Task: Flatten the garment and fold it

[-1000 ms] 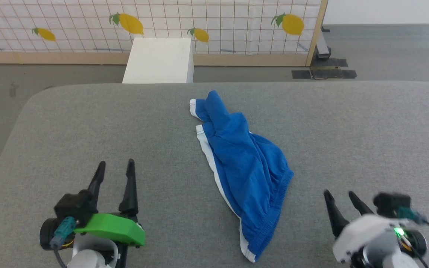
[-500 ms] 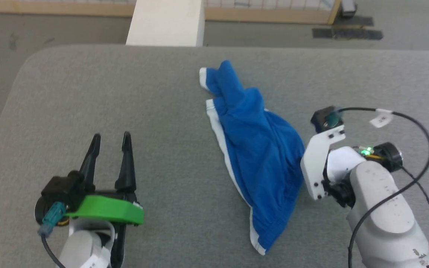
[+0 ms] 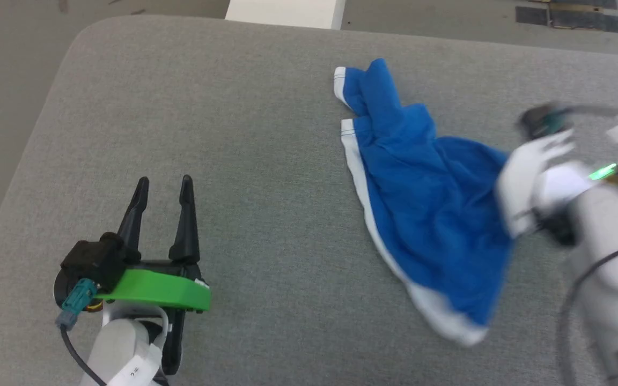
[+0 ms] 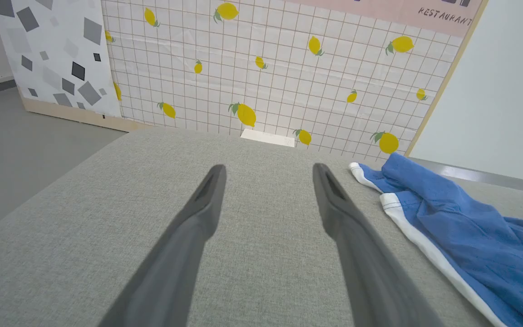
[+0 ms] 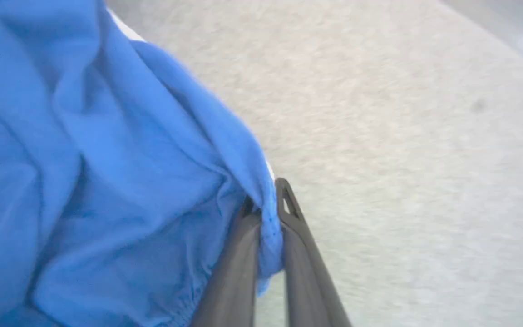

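1. Table (image 3: 266, 134): grey cloth top. There is wide bare room between the shorts and the left gripper (image 3: 164, 179). The side rim lies near the left gripper's outer side, and the far rim is well ahead of both
2. Shorts (image 3: 427, 203): crumpled in a long heap, well to the right of the left gripper. The white-trimmed leg hems lie far ahead of the right gripper, and one edge runs into its fingers
3. Right gripper: clenched on a thin fold of the shorts' edge, and blurred in the head view
4. Left gripper: released, jaws wide, nothing between them, bare table beneath
5. Step, as I judge: first grasp for flattening. Next calls for a pull away from the heap, with the left gripper staying clear. The thin pinch could slip
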Available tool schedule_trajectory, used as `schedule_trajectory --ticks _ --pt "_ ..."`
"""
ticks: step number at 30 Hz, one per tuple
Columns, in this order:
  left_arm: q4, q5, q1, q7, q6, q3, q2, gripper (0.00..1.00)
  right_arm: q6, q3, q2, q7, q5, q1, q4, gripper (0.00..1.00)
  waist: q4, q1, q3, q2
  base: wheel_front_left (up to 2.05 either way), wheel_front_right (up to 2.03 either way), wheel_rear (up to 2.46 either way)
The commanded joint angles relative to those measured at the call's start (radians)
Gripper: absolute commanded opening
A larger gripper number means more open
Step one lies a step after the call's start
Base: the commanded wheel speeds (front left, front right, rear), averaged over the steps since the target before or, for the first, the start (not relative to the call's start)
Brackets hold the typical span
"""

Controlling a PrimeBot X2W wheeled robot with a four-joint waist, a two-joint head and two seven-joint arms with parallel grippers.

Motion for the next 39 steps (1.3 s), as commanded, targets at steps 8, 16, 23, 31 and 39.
schedule_trajectory --ticks 8,16,23,31,39 --pt "0.007 0.008 -0.047 -0.005 -0.020 0.002 -0.017 1.00 -0.002 -0.150 -0.113 -0.128 -0.139 -0.201 0.010 0.00 0.033 0.0000 0.047 0.0000 0.00 0.00 0.00" --pt "0.028 0.019 -0.049 -0.005 -0.025 0.000 -0.024 1.00 -0.002 -0.271 -0.046 -0.253 -0.175 -0.192 0.042 1.00 0.025 0.0000 -0.003 0.0000 0.00 0.00 0.00" --pt "0.034 0.034 -0.005 -0.005 -0.021 0.020 -0.026 1.00 -0.002 -0.309 0.043 -0.456 -0.093 -0.088 -0.097 1.00 -0.023 0.0000 -0.102 0.0000 0.00 0.00 0.00" --pt "0.026 0.045 0.070 -0.005 -0.001 0.027 -0.028 1.00 -0.002 -0.231 0.114 -0.626 0.076 0.236 -0.332 1.00 -0.098 0.0000 -0.202 0.0000 0.00 0.00 0.00" --pt "0.021 0.034 0.126 -0.005 0.021 0.021 -0.029 1.00 -0.002 -0.201 0.120 -0.684 0.295 0.565 -0.387 1.00 -0.151 0.0000 -0.247 0.0000 0.00 0.00 0.00"
